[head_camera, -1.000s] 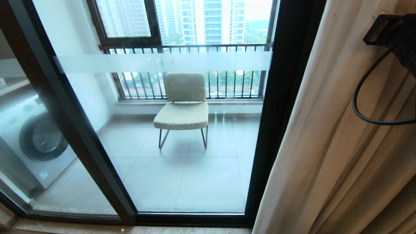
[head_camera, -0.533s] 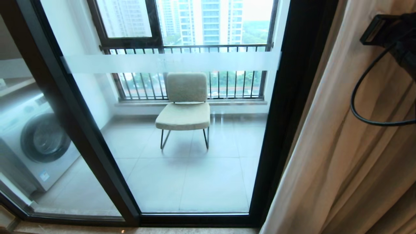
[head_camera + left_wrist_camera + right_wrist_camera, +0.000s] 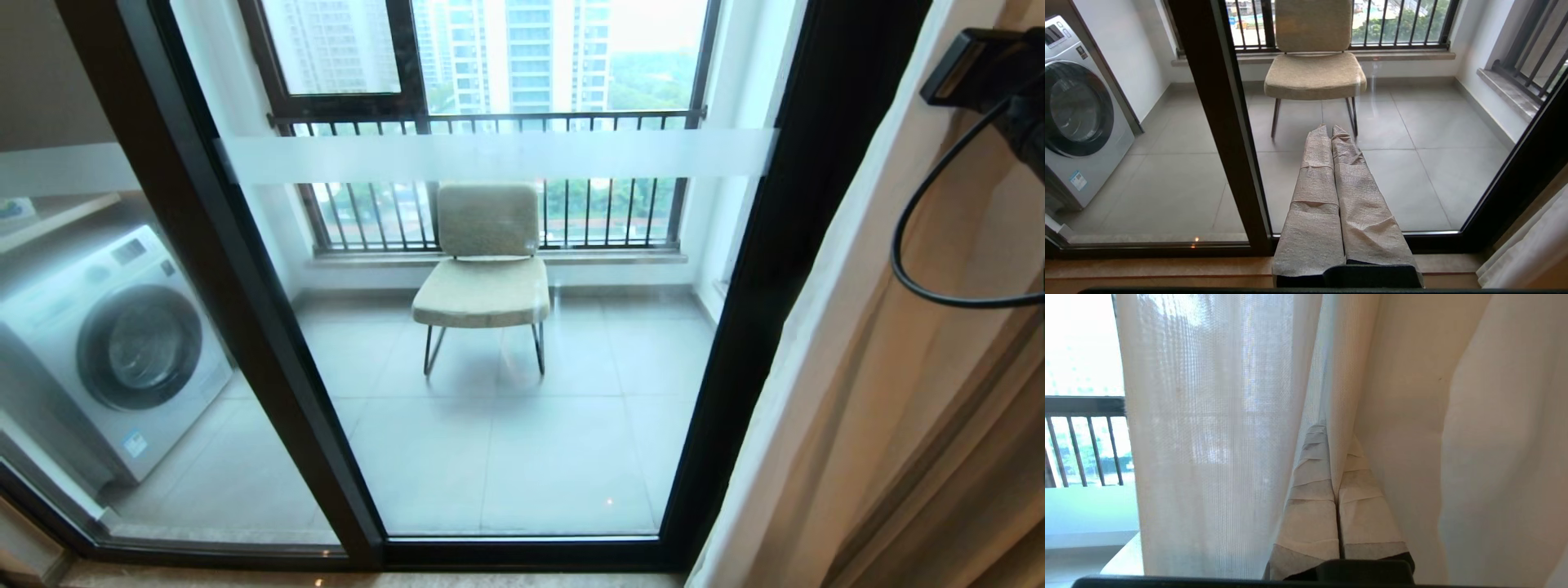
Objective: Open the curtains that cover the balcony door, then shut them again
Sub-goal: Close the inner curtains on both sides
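The balcony door (image 3: 506,425) is a clear glass panel in a black frame with a frosted band (image 3: 498,157); it stands uncovered. The curtains (image 3: 898,392) hang bunched at its right side, beige cloth with a white edge. Only a black part of my right arm (image 3: 980,69) and its cable show at the head view's upper right. My right gripper (image 3: 1334,437) is shut on a fold of the sheer white curtain (image 3: 1208,437), with the beige curtain (image 3: 1494,457) beside it. Low before the door (image 3: 1412,163), my left gripper (image 3: 1330,128) is shut and empty.
Behind the glass stand a beige chair (image 3: 486,269) and a washing machine (image 3: 114,351) at the left, with a barred window (image 3: 490,122) beyond. A black frame post (image 3: 245,310) divides the glass. A stone sill (image 3: 1147,269) runs along the door's foot.
The whole scene has slid rightward in the head view, so the camera has moved. The right arm keeps its place in the picture, and the curtain stays in its grip.
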You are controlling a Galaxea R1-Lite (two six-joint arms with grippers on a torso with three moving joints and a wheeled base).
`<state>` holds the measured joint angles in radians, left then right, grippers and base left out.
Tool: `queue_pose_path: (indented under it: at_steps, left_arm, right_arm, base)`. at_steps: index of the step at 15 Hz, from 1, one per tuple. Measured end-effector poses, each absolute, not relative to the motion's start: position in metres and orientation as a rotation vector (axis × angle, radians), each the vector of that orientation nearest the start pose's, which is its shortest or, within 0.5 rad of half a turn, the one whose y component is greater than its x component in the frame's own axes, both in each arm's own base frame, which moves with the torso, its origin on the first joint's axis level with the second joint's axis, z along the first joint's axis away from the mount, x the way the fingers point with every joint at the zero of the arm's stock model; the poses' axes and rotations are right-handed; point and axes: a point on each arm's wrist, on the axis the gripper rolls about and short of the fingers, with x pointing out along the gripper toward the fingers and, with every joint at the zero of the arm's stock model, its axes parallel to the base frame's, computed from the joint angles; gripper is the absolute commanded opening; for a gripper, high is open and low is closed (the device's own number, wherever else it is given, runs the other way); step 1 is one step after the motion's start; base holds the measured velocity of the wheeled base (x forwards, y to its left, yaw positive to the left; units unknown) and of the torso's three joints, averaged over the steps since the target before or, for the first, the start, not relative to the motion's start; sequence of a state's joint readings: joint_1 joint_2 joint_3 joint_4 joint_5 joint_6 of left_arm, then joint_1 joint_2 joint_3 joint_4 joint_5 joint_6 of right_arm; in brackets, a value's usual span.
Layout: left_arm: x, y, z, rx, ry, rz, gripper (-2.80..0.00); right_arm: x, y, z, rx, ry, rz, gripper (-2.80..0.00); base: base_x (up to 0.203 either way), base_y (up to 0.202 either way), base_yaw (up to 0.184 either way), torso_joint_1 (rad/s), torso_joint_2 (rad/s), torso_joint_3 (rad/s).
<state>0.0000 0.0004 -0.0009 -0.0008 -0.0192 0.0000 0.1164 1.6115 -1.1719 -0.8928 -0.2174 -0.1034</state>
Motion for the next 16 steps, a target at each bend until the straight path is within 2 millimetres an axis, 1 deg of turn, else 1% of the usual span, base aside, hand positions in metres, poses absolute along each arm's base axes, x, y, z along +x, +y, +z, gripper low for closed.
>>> queue_pose_path:
  at_steps: [7,16]
  left_arm:
    - [-0.0228,-0.0004,0.0756,0.000,0.000,-0.020,-2.80]
    - [-0.0228,-0.0004,0.0759,0.000,-0.002,-0.020,-2.80]
  right_arm:
    - [0.2945,0.0304,0.3373,-0.026,-0.438,-0.119,-2.80]
    - [0.2963,0.0379,0.3356,-0.023,-0.432,-0.096,-2.80]
  base:
    - [0.000,0.193,0.000,0.001,0.00,0.003]
    - [0.000,0.189,0.000,0.004,0.00,0.004]
